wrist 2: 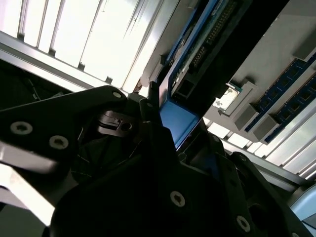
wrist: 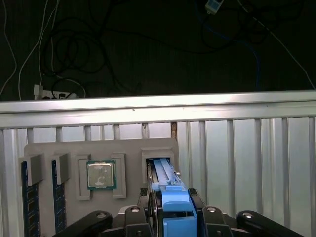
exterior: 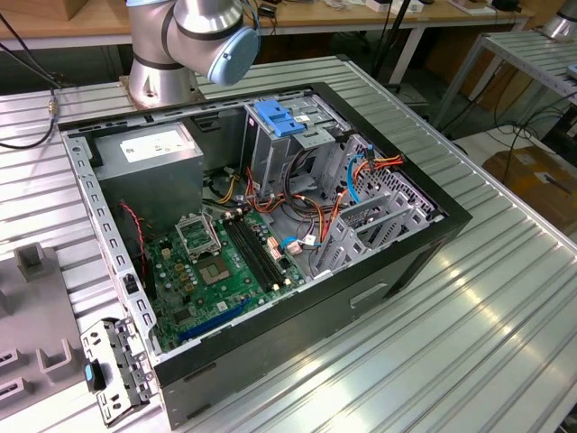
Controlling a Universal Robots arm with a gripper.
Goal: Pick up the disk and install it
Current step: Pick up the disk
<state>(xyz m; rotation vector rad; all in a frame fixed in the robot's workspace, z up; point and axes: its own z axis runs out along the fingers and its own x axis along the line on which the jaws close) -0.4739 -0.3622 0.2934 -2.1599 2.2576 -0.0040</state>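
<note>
The claw [wrist: 174,217] has a finger close on each side of the disk [wrist: 167,180] and seems to hold it tight. The disk stands on its thin edge between the fingers, in a slot of the grey tray [wrist: 131,148]. Its long side points straight away from the claw. Farther off, a square chip [wrist: 101,175] rests in that tray.
</note>
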